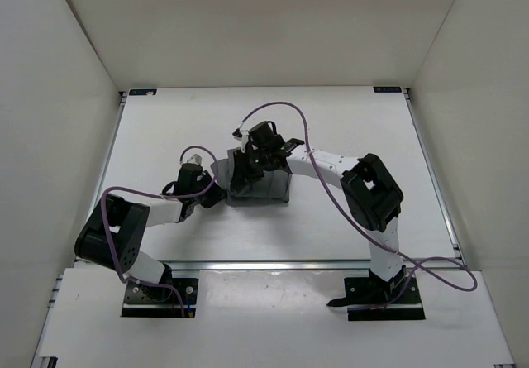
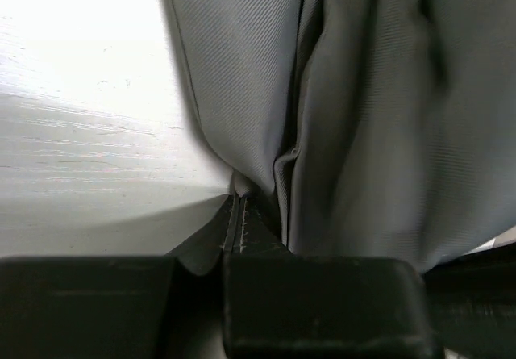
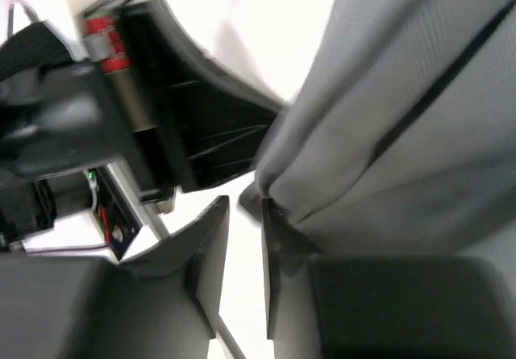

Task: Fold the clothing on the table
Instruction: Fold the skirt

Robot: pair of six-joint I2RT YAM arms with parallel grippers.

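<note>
Jaws of the left gripper (image 2: 240,207) pinch an edge of the clothing (image 1: 277,188) (gray, pleated), bunched at the middle of the worktop (image 1: 347,128), while those of the right gripper (image 3: 244,214) stand narrowly parted against a fold.

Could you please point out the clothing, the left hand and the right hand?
clothing (image 1: 275,191): top view, bare gray fabric at its right side.
left hand (image 2: 239,216): left wrist view, where its fingertips meet.
right hand (image 3: 243,214): right wrist view, gap between its fingertips.
</note>
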